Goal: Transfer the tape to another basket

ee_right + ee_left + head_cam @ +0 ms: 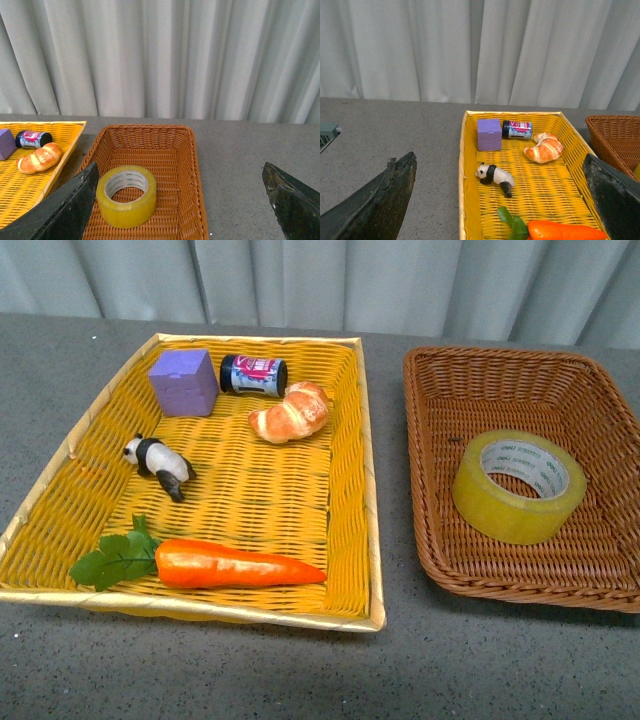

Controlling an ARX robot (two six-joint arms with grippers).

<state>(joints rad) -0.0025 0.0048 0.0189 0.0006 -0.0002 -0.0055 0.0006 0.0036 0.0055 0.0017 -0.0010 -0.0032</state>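
The tape (518, 486), a wide yellowish roll with a white printed core, lies flat in the brown wicker basket (440, 540) on the right. It also shows in the right wrist view (126, 196), inside that basket (187, 165). The bright yellow basket (352, 540) stands to the left. Neither arm shows in the front view. My left gripper (502, 200) is open, raised short of the yellow basket (464, 165), on its near side. My right gripper (182, 200) is open and empty, raised short of the brown basket, on its near side.
The yellow basket holds a purple cube (184, 381), a small dark jar (253, 374), a croissant (291, 412), a toy panda (160, 464) and a carrot (236, 564). Grey table (390, 670) lies around both baskets; a curtain hangs behind.
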